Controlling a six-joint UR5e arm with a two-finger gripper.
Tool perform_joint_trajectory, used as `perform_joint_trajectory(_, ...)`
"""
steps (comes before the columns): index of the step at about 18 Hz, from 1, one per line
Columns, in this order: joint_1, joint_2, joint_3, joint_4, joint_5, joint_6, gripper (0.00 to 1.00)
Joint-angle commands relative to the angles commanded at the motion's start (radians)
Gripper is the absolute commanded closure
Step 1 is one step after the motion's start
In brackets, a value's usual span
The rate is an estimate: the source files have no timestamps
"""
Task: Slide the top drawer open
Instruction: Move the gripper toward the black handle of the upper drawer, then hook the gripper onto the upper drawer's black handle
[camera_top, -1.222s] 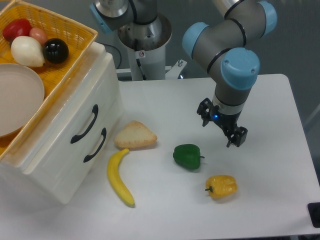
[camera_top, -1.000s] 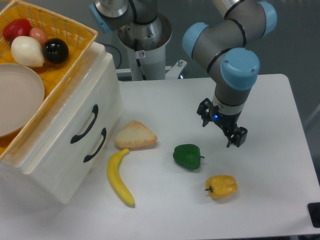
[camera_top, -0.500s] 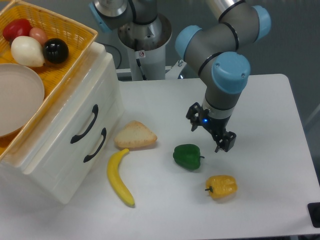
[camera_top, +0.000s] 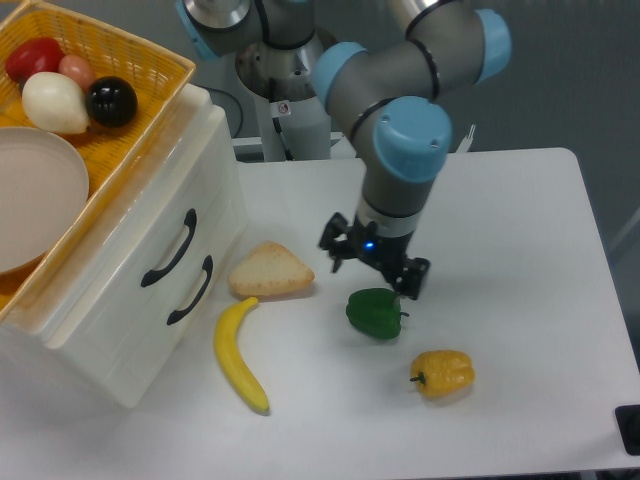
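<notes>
Well left of the gripper, whose fingers stand spread and empty above the green pepper, the top drawer sits fully shut, handle untouched, everything left.

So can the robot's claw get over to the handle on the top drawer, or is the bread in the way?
Probably yes. The gripper hangs open above the table, and the bread lies low beside the cabinet, below the top drawer handle, which nothing covers.
</notes>
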Motion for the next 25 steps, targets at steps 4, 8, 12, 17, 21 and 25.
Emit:
perform_joint_trajectory(4,-0.025,0.02,-0.003,-0.098,-0.087,-0.005,0.0)
perform_joint_trajectory(8,-0.066,0.023,-0.003,-0.175,-0.141,-0.005,0.0)
perform_joint_trajectory(12,-0.109,0.035,-0.005,-0.231,-0.141,-0.005,0.0)
perform_joint_trajectory(17,-0.115,0.057,-0.008,-0.255,-0.152,-0.003,0.0)
perform_joint_trajectory(21,-0.121,0.054,-0.005,-0.25,-0.17,-0.006,0.0)
perform_joint_trajectory(25,-0.127,0.045,0.002,-0.247,-0.184,-0.022,0.0)
